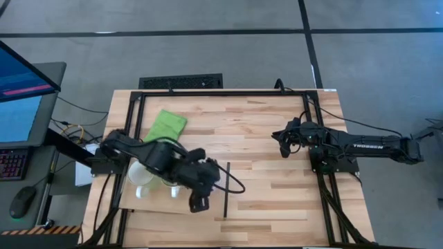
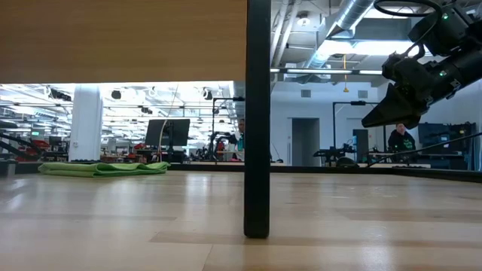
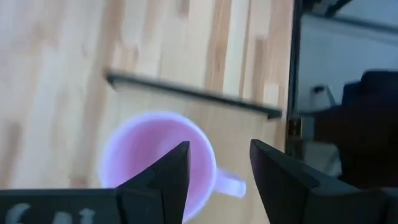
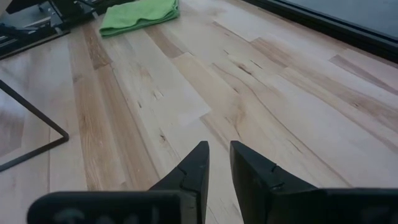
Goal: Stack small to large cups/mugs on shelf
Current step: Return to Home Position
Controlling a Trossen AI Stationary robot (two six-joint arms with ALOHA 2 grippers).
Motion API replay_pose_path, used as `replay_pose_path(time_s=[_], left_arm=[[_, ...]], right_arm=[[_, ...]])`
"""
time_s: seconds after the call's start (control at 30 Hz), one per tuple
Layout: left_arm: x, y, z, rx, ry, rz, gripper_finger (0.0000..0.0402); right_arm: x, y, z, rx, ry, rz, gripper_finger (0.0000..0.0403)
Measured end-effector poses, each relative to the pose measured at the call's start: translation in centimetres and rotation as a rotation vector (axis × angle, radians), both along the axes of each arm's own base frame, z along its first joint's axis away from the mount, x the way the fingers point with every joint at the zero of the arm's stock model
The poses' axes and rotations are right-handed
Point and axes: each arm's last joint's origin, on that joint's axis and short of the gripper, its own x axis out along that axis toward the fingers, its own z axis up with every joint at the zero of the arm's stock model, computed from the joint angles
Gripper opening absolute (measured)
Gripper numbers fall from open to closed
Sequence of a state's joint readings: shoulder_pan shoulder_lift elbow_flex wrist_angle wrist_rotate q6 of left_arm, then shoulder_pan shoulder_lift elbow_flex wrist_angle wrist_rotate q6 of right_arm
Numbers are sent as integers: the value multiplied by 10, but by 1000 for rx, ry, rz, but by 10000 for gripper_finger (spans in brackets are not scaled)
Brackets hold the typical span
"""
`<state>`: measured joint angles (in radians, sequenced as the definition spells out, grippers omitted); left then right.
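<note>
A light purple mug (image 3: 155,158) stands upright on the pale shelf board (image 3: 239,130), its handle (image 3: 230,185) toward the table's near edge and the board's dark strip (image 3: 193,93) beyond it. My left gripper (image 3: 219,149) hangs open just above it, slanting down, and touches nothing. In the high view the same gripper (image 1: 199,204) hides this mug. A white mug (image 1: 142,176) and part of another mug (image 1: 174,189) show beside the left arm on the shelf (image 1: 211,207). My right gripper (image 4: 219,155) waits above the table's right half, its fingers a little apart with nothing between them.
A folded green cloth (image 1: 166,126) lies at the far left of the table. The shelf's dark strip (image 1: 227,190) runs from near to far at mid-table. A black frame (image 1: 228,92) borders the tabletop. Bare wood lies between the strip and the right arm (image 1: 346,145).
</note>
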<state>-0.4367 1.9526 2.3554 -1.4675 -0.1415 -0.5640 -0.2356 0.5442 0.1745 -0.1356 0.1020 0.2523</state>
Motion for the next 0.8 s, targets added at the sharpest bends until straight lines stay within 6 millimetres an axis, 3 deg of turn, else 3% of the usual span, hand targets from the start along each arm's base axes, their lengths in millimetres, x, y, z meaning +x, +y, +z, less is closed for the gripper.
replay_pose_path(time_s=[0.23,0.43,0.53,0.8], left_arm=[[-43,-1,47,265,-284,-58,158],[-89,-4,70,508,-390,-35,158],[-106,-5,70,583,-369,-36,158],[-123,-1,62,719,-374,-41,158]], right_arm=[[0,0,0,-7,1,4,87],[2,-1,5,-56,-41,22,87],[6,-1,13,-118,-119,38,87],[11,-3,36,-329,-291,77,87]])
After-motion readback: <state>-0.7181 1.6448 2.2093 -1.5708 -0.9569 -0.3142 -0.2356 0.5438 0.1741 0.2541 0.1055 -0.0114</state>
